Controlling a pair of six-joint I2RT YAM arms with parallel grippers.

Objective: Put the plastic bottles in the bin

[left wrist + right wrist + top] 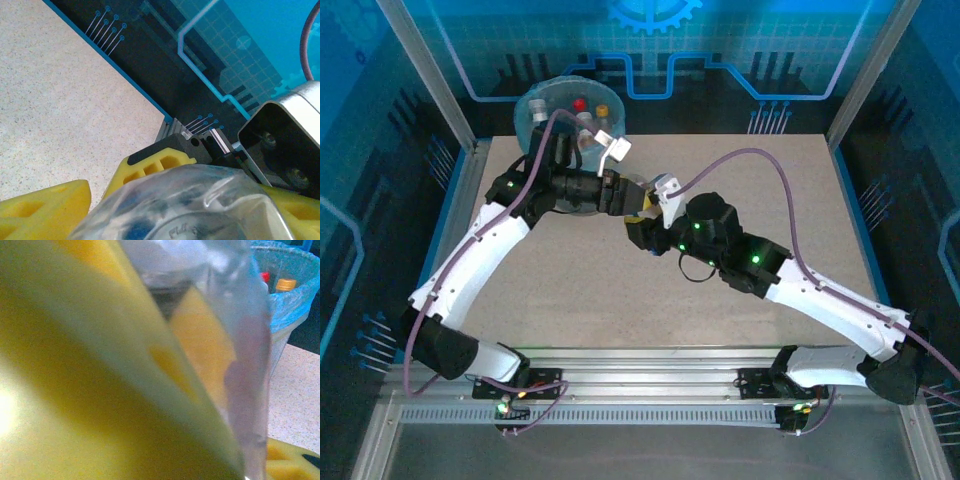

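A clear plastic bottle hangs over the table's middle, where the two arms meet. My right gripper is shut on it, one yellow finger pressed along the bottle's wall. My left gripper has its yellow fingers on either side of the bottle's base; whether they touch it I cannot tell. In the top view the left gripper sits just left of the right one. The pale-blue bin stands at the back left, with red-capped and orange-capped bottles inside.
The left forearm lies right in front of the bin. Aluminium posts and blue panels wall in the table at the back and sides. Open tabletop lies to the right and near the front.
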